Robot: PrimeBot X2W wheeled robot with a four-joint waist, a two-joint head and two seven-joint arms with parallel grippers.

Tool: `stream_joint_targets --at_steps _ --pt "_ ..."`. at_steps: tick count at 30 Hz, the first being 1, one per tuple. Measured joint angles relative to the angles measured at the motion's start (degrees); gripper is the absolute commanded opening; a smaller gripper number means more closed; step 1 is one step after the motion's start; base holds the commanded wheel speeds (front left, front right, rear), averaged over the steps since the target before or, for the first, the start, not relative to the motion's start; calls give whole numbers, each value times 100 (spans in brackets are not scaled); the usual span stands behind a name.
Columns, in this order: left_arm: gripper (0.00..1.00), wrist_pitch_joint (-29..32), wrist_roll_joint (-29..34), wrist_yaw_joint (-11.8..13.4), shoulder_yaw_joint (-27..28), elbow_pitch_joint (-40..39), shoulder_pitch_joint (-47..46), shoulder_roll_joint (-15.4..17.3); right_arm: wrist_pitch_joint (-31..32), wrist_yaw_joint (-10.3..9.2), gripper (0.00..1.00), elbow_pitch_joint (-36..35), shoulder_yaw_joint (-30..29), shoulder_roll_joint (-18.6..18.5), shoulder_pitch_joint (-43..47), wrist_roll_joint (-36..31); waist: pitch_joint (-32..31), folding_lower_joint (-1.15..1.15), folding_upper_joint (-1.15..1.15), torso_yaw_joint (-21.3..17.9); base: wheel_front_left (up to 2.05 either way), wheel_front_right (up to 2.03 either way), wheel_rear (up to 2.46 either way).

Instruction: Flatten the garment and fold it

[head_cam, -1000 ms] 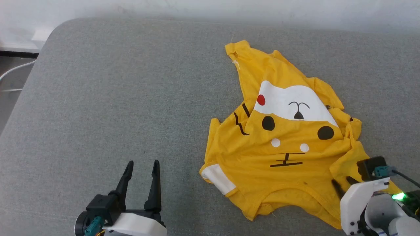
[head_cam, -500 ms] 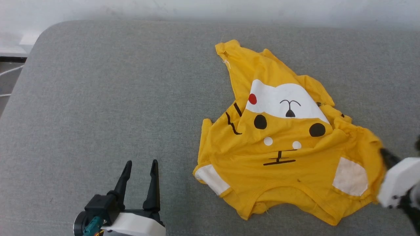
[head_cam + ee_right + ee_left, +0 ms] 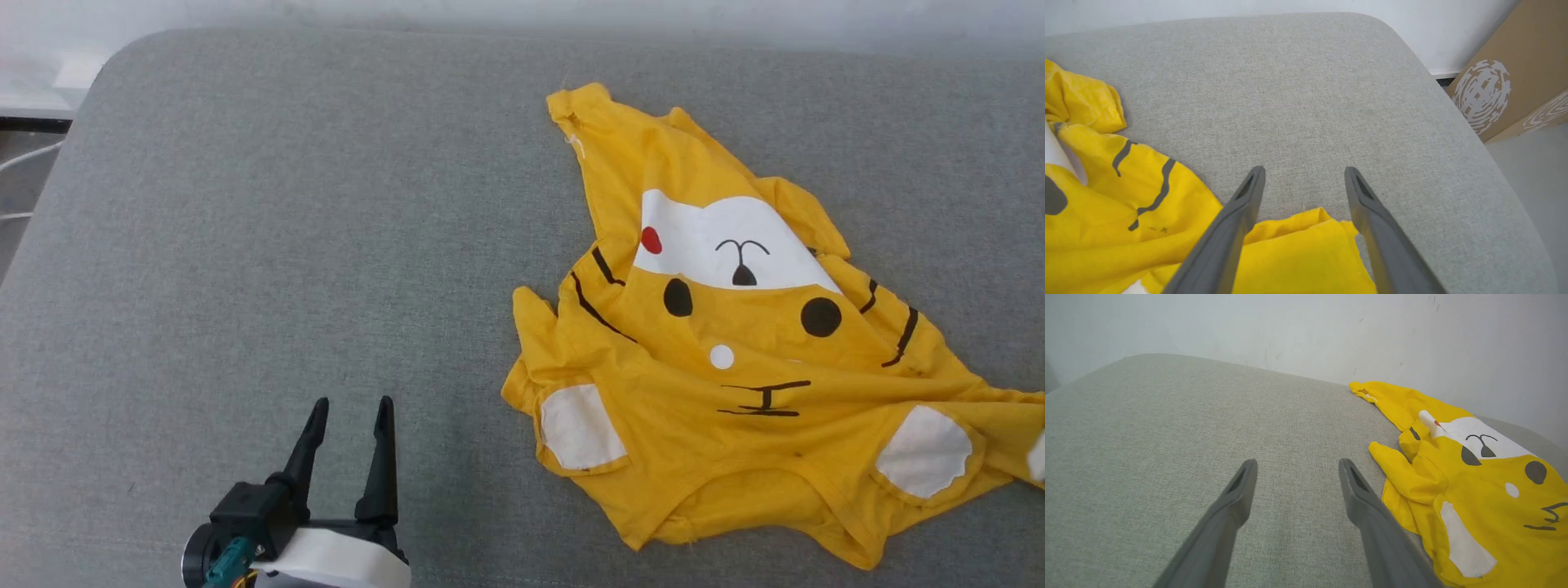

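The garment (image 3: 735,384), a bright yellow T-shirt with a cartoon face, lies face up and partly spread on the right half of the grey cushion (image 3: 286,245). It still wrinkles at its far corner and left sleeve. My left gripper (image 3: 353,402) rests open at the lower left, a short way left of the shirt. In the left wrist view the left gripper (image 3: 1298,462) holds nothing, and the garment (image 3: 1474,490) lies just right of its right finger. My right gripper (image 3: 1305,169) is open above the garment's (image 3: 1106,196) right sleeve edge, gripping nothing.
The cushion's rounded right edge (image 3: 1453,114) drops to the floor, where a cardboard box (image 3: 1494,94) stands. A white wall runs behind the cushion. Cables (image 3: 24,163) lie beyond the left edge. Bare grey fabric stretches left of the shirt.
My right gripper pulled the shirt's right sleeve outward to the right, let go and left the head view. The shirt's right side is now spread. The left gripper stayed still.
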Motion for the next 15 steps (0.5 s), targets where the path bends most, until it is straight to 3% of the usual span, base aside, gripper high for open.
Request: stream_joint_targets --at_steps 7,15 --pt "100 0 1 3 30 -20 2 14 -439 0 100 -530 628 343 68 368 -69 0 0 -124 0 0 0" --pt "100 0 2 2 34 -71 19 22 -940 0 100 -1613 1326 546 1081 454 -206 0 0 -236 0 0 0"
